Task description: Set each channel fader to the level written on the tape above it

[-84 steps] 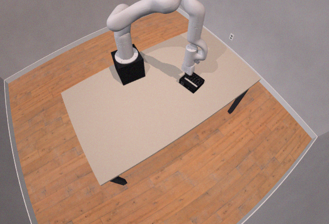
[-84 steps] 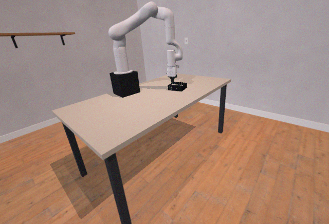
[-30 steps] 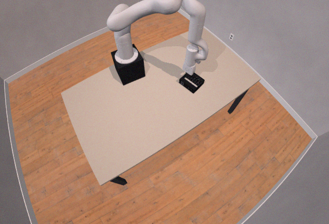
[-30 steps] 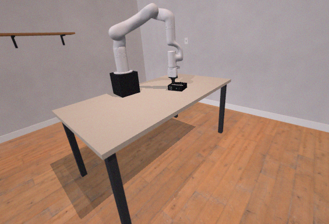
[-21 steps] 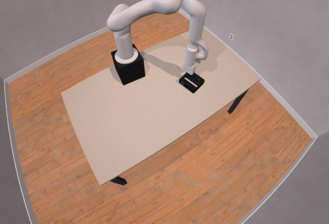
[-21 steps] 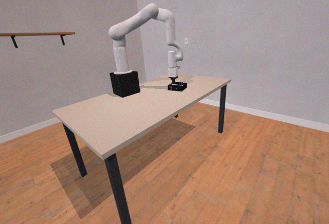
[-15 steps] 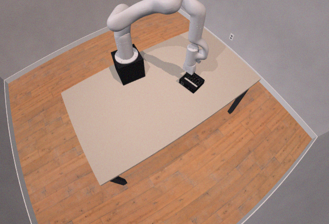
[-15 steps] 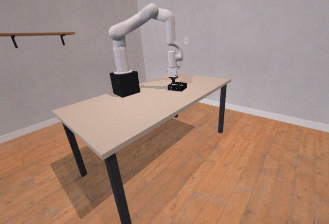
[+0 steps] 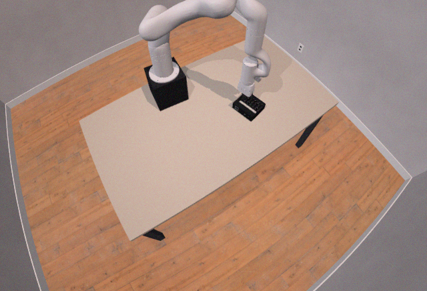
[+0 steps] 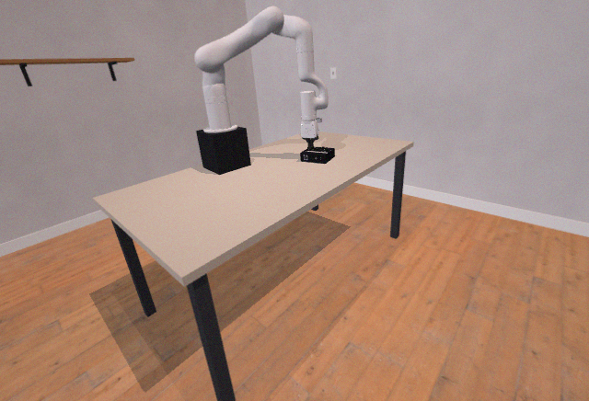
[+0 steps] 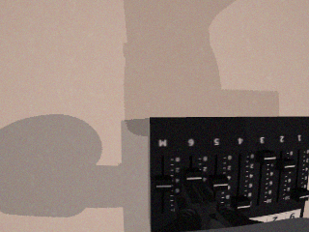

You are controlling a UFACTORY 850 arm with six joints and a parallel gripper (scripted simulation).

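Note:
The black lighting desk (image 9: 249, 107) lies on the far right part of the table, also seen in the exterior view (image 10: 317, 154). In the wrist view the desk (image 11: 228, 174) shows a row of several faders with pale-lined black caps at different heights. The leftmost one, under the letter M, is the master fader (image 11: 165, 186). A strip of white tape (image 11: 278, 218) with small numbers peeks out above the gripper body. My gripper (image 9: 246, 95) is shut with nothing between the fingers. Its dark tips (image 11: 196, 201) reach down onto the desk's left faders. Which cap they touch is hidden.
The arm's black base block (image 9: 167, 87) stands on the table to the left of the desk. The table's far edge (image 9: 299, 70) runs well behind the desk. A wall shelf (image 10: 66, 61) hangs far off to the left.

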